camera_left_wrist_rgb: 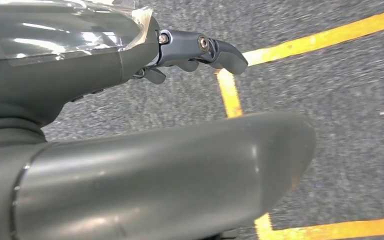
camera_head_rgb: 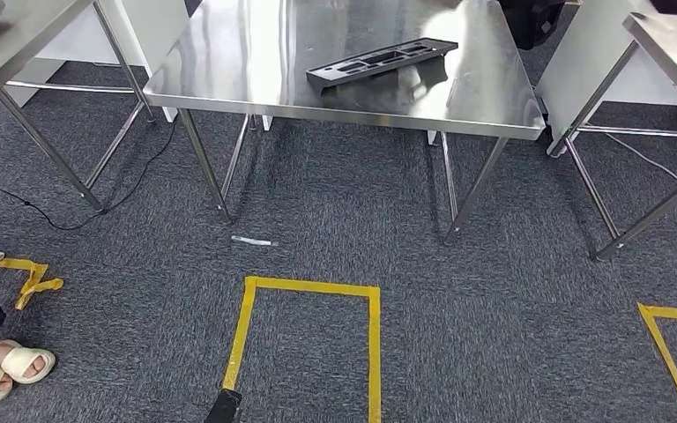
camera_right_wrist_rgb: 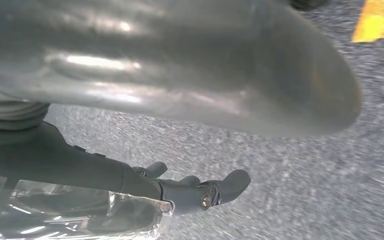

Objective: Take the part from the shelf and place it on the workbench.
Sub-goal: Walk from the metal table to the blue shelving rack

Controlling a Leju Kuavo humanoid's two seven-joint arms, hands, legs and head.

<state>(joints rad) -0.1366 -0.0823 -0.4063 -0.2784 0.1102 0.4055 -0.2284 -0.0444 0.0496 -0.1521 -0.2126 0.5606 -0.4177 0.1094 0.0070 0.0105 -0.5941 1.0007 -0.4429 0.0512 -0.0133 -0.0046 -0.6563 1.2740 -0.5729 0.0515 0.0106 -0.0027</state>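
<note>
Part (camera_head_rgb: 379,63): a long, flat, black piece, moulded-looking, with several rectangular recesses or cut-outs along its length and a thicker, raised end toward the near left. It lies flat on the steel workbench (camera_head_rgb: 256,70), set diagonally with one end toward the front edge and the other angled away to the right, right of the top's centre; it casts a faint reflection in the metal beneath it. Workbench: a square stainless-steel top with a shiny, streaked surface, standing on slim metal legs on grey carpet.
</note>
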